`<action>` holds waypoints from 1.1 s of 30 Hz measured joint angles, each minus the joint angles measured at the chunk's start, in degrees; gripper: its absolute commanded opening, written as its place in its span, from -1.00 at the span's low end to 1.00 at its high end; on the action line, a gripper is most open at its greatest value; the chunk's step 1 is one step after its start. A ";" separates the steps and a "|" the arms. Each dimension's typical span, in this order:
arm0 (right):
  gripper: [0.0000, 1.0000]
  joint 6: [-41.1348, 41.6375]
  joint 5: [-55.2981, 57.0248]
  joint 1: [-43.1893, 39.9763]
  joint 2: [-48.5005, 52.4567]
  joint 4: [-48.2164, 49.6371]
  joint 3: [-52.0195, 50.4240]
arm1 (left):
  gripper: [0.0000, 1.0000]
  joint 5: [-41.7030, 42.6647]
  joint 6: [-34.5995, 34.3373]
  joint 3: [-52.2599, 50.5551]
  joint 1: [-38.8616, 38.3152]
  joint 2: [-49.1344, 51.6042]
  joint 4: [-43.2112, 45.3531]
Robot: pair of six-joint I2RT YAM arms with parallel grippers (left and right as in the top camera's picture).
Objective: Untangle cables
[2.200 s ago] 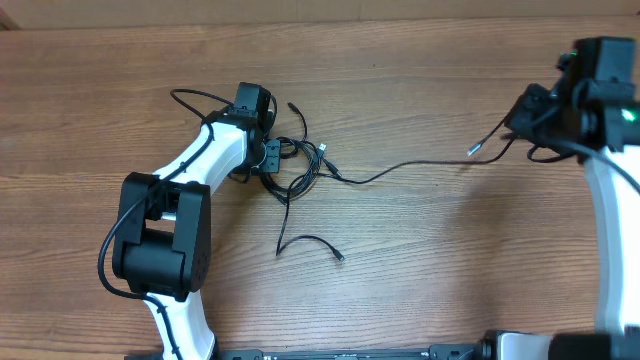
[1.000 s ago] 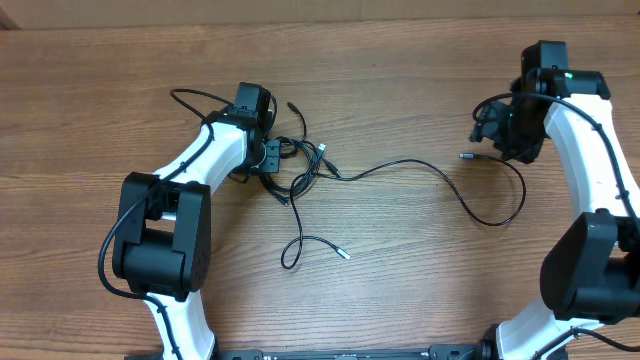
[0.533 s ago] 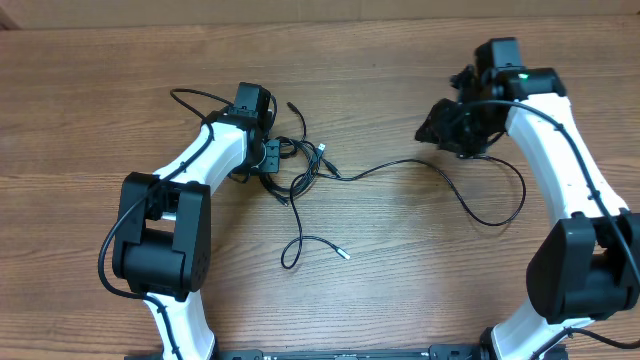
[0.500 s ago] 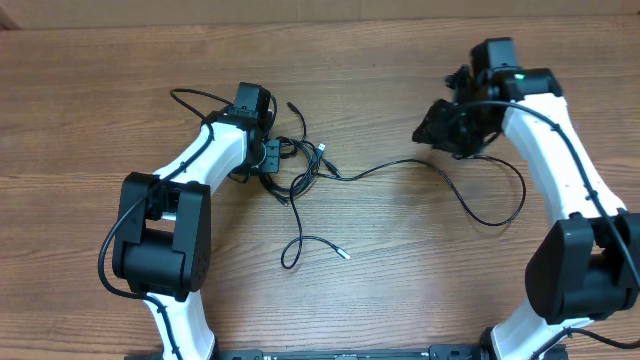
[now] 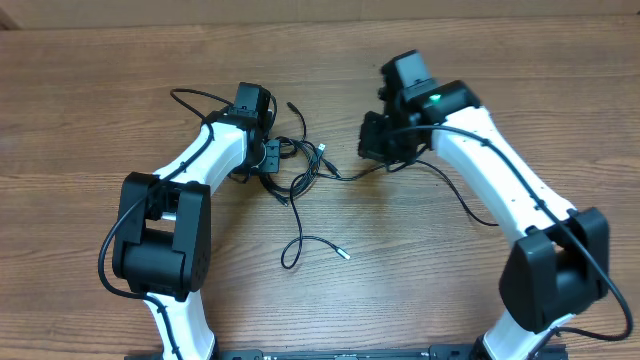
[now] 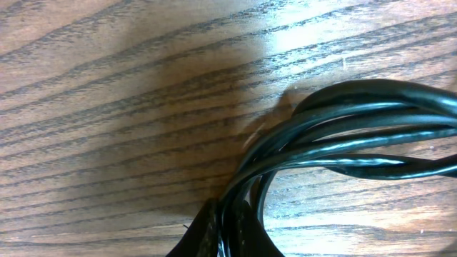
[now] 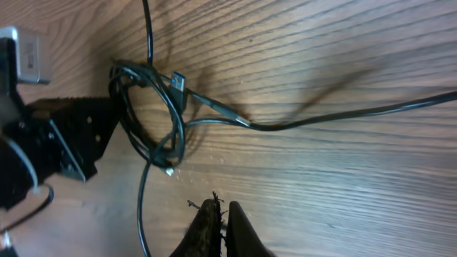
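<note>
The right claw [image 7: 223, 218] would do best to open, take a single strand near the knot and draw it away slowly. Its fingers were pressed almost together, empty, well above the counter [image 7: 343, 178]. The left claw [image 6: 225, 232] pinched the cables [image 6: 357, 121], which lay bunched between the arms.

Bent left arm [image 5: 205, 160] reaches forward, left hand [image 5: 270, 155] clamped on cables [image 5: 303, 168] at tangle's left edge. White right arm [image 5: 490, 170] angles in toward cables, right hand [image 5: 377, 140] just right of tangle, fingertips [image 7: 208, 223] pressed together, touching no cable.
</note>
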 measured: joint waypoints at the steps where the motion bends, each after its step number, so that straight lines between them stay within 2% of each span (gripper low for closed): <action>1: -0.91 1.51 0.94 0.87 0.44 0.68 0.00 | -0.78 -0.02 -0.02 0.00 0.00 0.00 0.02; 7: -0.91 11.08 5.29 5.22 4.87 3.80 0.00 | -0.80 -0.24 -0.17 -0.04 0.02 0.00 0.04; 10: -0.77 14.73 6.05 6.51 8.07 4.31 0.00 | -0.80 -0.26 -0.20 -0.04 0.02 0.00 0.04; 20: -0.77 18.05 7.96 8.76 14.58 9.38 0.00 | -0.80 -0.33 -0.20 -0.04 0.02 0.00 0.04; 29: -0.77 22.10 11.26 8.98 14.67 9.53 0.00 | -0.80 -0.42 -0.20 -0.04 0.02 0.00 0.04; 33: -0.69 24.06 12.76 9.90 14.69 9.07 0.00 | -0.79 -0.44 -0.20 -0.04 0.02 0.00 0.04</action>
